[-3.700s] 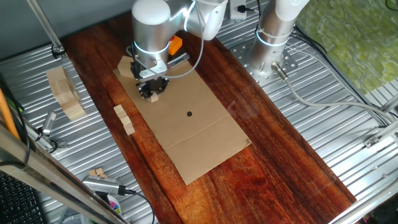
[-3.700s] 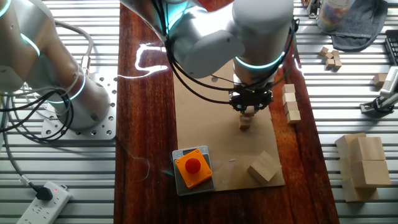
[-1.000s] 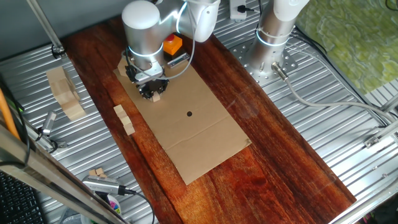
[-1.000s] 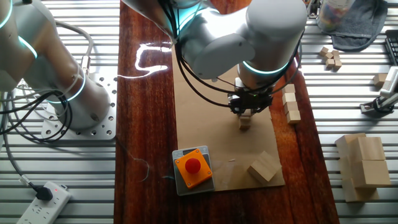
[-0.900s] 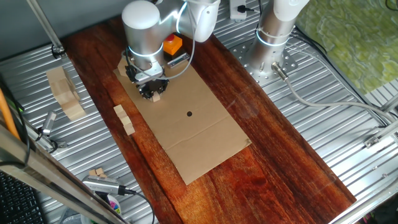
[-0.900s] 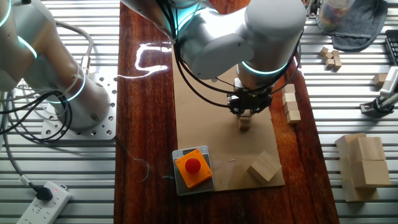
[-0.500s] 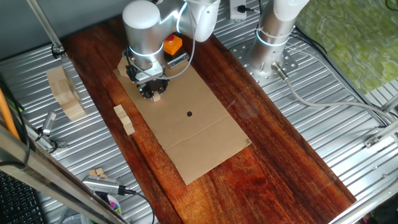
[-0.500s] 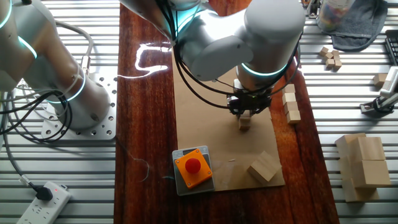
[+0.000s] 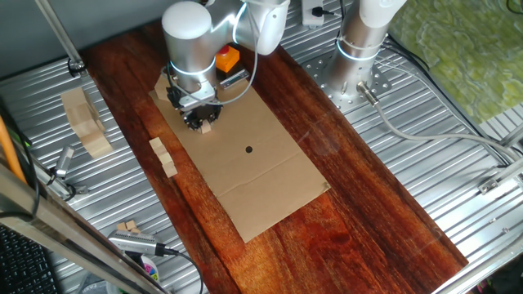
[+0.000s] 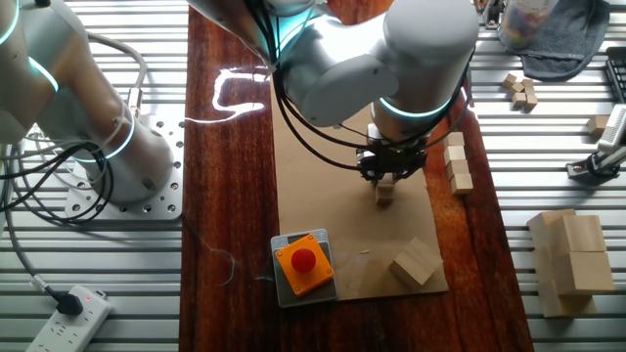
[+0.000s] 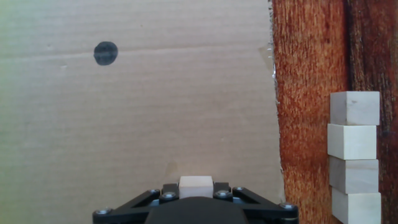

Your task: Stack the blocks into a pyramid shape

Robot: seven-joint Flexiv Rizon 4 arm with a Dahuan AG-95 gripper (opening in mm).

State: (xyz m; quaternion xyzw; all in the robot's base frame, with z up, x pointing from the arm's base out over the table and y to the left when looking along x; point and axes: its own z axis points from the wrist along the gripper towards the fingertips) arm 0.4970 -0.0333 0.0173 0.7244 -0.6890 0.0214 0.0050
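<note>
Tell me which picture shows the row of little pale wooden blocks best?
The hand view: the row of four pale wooden cube blocks looks big, with clear edges, on the dark wood beside the cardboard. Both fixed views show the same row small; single blocks are hard to count.

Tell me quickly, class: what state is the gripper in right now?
Gripper: closed on one small wooden block, held over the cardboard sheet.
</note>
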